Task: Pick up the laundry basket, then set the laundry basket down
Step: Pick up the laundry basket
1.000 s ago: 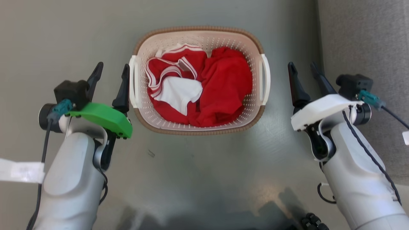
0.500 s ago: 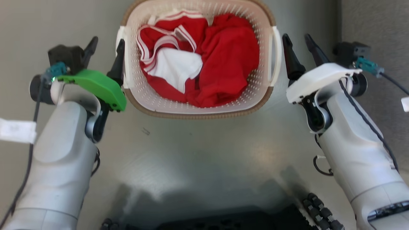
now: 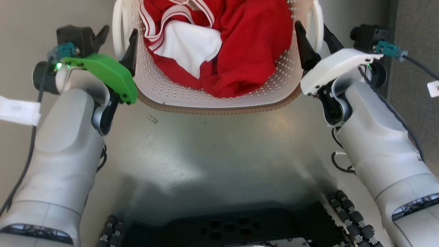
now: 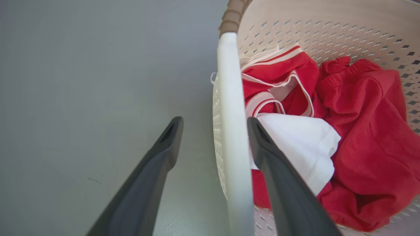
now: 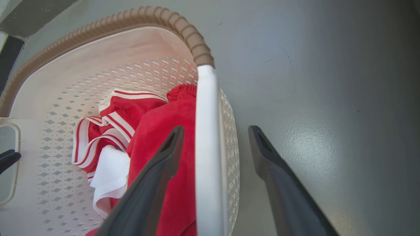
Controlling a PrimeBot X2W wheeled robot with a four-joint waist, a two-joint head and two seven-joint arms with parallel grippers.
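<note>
Bottom centre: black robot base on glossy grey floor. Darker textured strip along upper right edge. Top centre: laundry basket on floor; cream, perforated, brown ribbed rim, red and white clothes inside. Claws: left gripper spread astride left loop handle; right gripper spread astride right loop handle.

Left tool and right tool, both splayed wide, arms forward
</note>
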